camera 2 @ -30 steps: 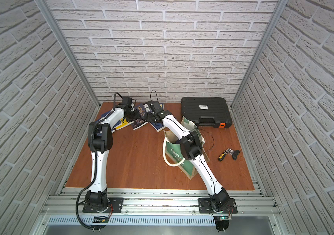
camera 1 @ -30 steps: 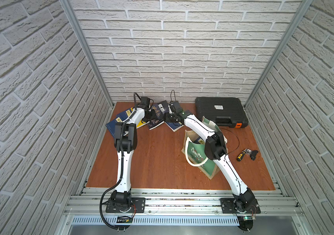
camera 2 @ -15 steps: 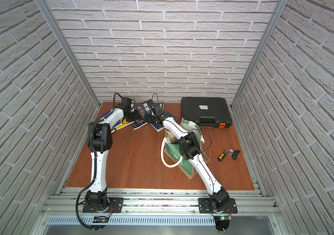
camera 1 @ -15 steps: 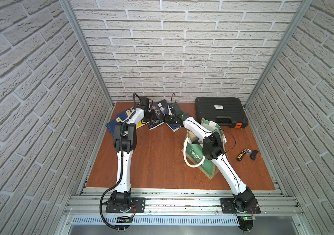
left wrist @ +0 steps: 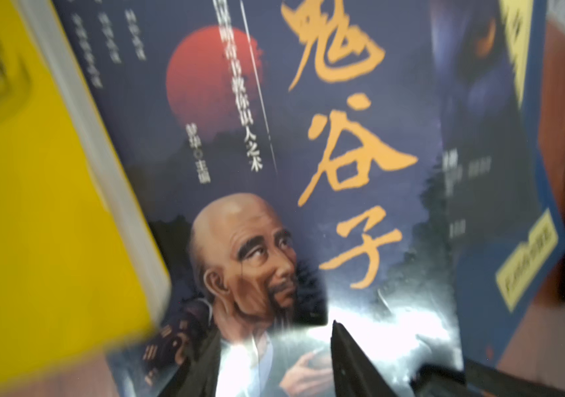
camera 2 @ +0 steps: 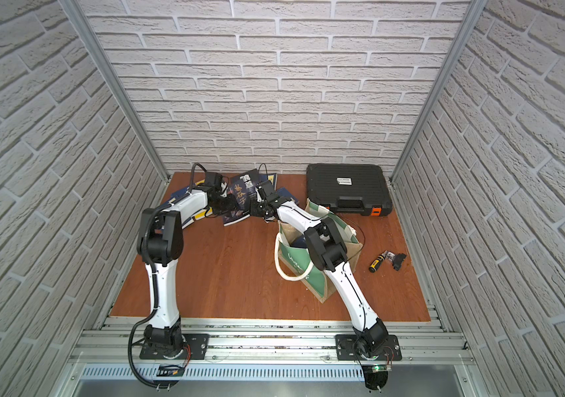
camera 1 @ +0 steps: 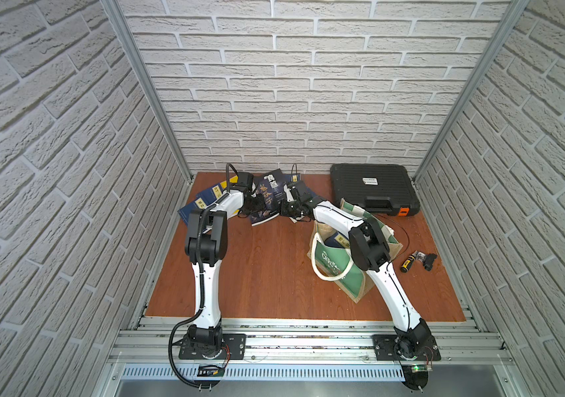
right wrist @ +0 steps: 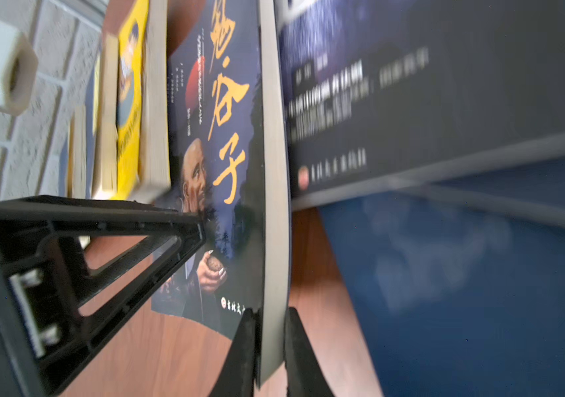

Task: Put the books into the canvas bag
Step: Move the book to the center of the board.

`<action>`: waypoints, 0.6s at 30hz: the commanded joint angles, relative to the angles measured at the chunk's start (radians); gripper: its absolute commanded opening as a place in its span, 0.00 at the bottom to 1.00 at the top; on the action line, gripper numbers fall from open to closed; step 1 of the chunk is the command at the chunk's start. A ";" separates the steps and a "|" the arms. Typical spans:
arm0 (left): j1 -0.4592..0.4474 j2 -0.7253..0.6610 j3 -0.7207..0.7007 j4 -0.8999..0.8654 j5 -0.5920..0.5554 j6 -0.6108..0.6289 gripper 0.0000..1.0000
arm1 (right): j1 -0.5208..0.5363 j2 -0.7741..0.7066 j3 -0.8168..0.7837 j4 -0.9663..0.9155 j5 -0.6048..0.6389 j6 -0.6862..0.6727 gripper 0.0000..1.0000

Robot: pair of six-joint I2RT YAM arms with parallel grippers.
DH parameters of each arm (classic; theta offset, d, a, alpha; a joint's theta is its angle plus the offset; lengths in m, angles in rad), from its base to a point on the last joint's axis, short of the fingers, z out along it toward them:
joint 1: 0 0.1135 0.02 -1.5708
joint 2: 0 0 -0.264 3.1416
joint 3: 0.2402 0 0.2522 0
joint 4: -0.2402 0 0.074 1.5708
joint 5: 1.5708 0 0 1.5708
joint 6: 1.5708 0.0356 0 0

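The right hand point(right wrist: 270, 319), nearly closed, is pinching the gold-lettered book point(right wrist: 226, 154) at twelve o'clock on the bench point(camera 1: 274, 275). The left hand point(left wrist: 274, 331), half open, is touching its cover.

Both my arms, L point(camera 1: 207, 292) & R point(camera 1: 391, 285): white shells w/ black joint housings point(camera 1: 205, 237), small dark screws along the links. Black ribbed cable point(camera 1: 172, 343) loops by L base plate point(camera 1: 236, 345). Green LED point(camera 1: 416, 367) near R base. Jaws: black plastic, triangular lattice ribs.
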 commanded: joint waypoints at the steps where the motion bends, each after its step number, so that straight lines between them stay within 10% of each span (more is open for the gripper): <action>1: -0.030 -0.111 -0.138 -0.022 0.019 -0.027 0.53 | 0.033 -0.166 -0.187 -0.012 -0.011 -0.042 0.05; 11: -0.016 -0.510 -0.611 0.131 0.030 -0.233 0.59 | 0.121 -0.463 -0.571 -0.089 0.037 -0.047 0.09; 18: 0.091 -0.692 -0.879 0.264 0.122 -0.326 0.60 | 0.183 -0.473 -0.582 -0.195 0.083 -0.074 0.34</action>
